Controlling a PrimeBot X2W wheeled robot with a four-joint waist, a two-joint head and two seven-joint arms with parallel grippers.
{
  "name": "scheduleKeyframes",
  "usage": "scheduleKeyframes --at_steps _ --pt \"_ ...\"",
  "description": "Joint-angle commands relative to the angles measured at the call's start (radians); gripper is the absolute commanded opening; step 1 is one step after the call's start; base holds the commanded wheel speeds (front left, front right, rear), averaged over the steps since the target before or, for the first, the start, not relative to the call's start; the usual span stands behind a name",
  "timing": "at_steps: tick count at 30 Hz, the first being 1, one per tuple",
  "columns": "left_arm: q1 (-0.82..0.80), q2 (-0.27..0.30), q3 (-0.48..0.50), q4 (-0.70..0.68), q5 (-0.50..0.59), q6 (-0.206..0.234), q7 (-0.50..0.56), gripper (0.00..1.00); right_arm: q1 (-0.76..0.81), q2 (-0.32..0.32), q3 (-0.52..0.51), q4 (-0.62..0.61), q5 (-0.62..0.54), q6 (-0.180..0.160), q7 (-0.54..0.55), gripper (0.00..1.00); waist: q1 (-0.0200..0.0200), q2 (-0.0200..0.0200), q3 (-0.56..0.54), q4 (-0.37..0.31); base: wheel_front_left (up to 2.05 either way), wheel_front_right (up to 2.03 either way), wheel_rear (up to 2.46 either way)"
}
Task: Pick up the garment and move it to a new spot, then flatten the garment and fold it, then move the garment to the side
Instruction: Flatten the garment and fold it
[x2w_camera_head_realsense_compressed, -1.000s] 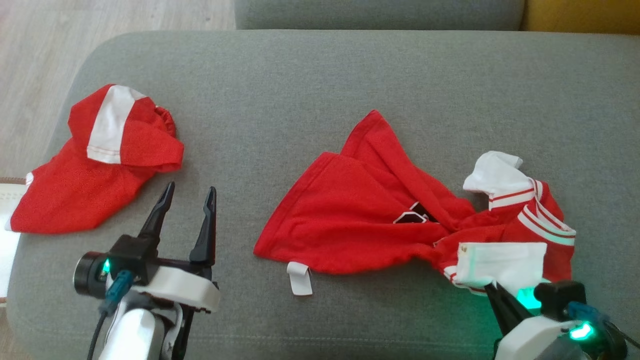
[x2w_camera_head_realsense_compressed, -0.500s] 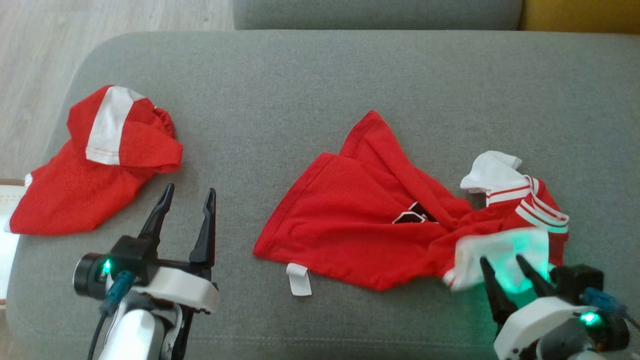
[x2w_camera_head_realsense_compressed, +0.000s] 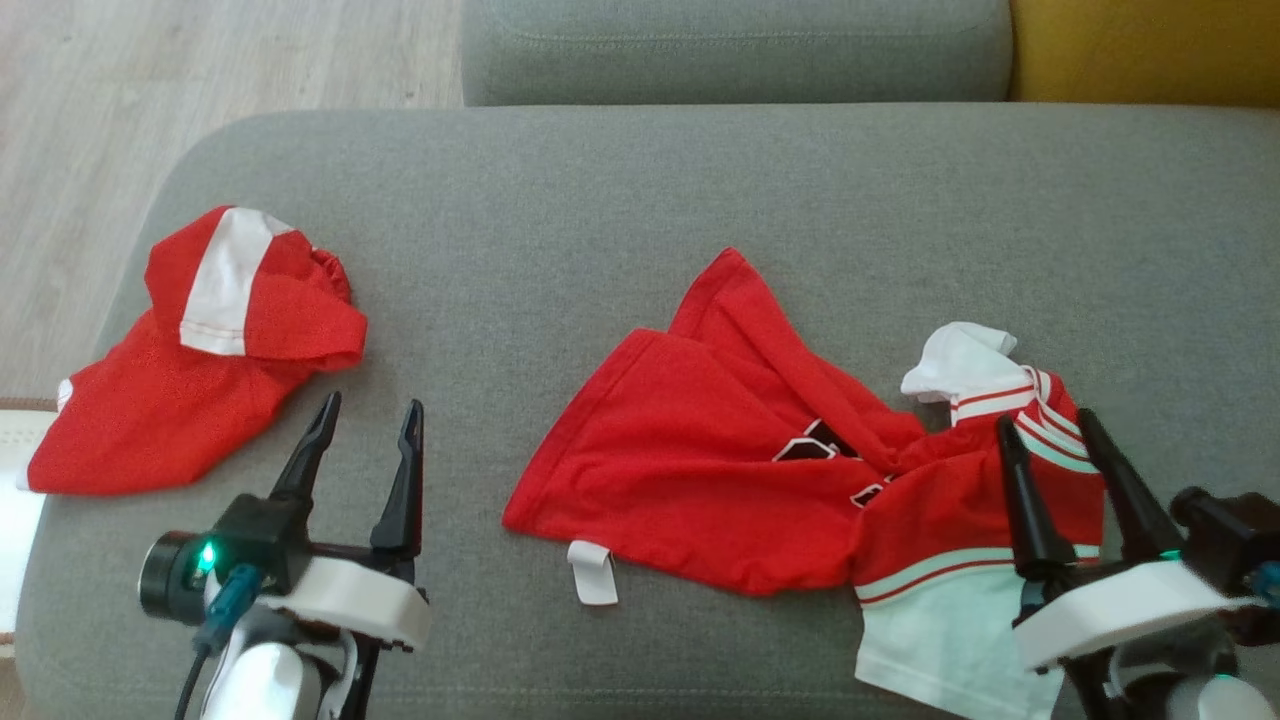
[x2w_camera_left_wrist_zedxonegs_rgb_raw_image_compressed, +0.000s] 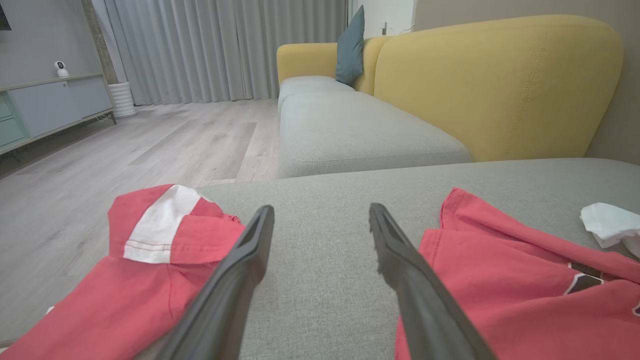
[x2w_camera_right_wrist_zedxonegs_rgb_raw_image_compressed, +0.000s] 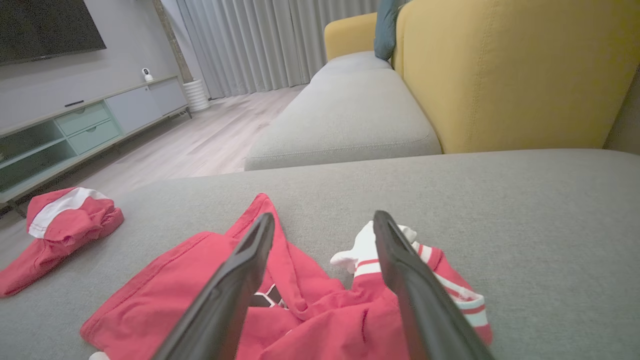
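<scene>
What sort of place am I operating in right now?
Most likely a home living room: a grey sofa with a yellow backrest, a low media cabinet under a wall-mounted screen, and floor-length curtains beside a wooden floor.

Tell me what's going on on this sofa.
A two-armed robot is working on a crumpled red jersey with white striped trim on the grey fabric sofa cushion. Its right gripper stands open over the jersey's striped end, holding nothing. The left gripper is open too, between it and a second bunched red-and-white garment. Nothing is flattened or folded yet.
</scene>
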Motion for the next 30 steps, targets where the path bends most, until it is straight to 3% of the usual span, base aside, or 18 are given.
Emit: scheduleKeyframes --at_steps 1,18,30 --pt "-0.03 0.022 0.029 -0.042 -0.002 0.008 -0.001 1.0 -0.032 -0.016 0.013 -0.046 -0.002 0.004 -0.001 1.0 0.0 0.0 -0.007 0.001 0.0 0.0 0.0" --pt "-0.018 0.032 0.018 -0.081 -0.006 0.026 0.01 1.0 -0.031 -0.026 -0.001 -0.03 0.002 0.004 0.029 1.0 0.0 0.0 0.004 0.002 0.0 0.0 0.0" --pt "-0.1 0.022 0.005 -0.083 -0.01 0.014 -0.003 1.0 -0.285 -0.195 0.005 0.227 0.082 0.004 0.26 1.0 0.0 0.0 0.127 0.028 0.0 0.0 0.0"
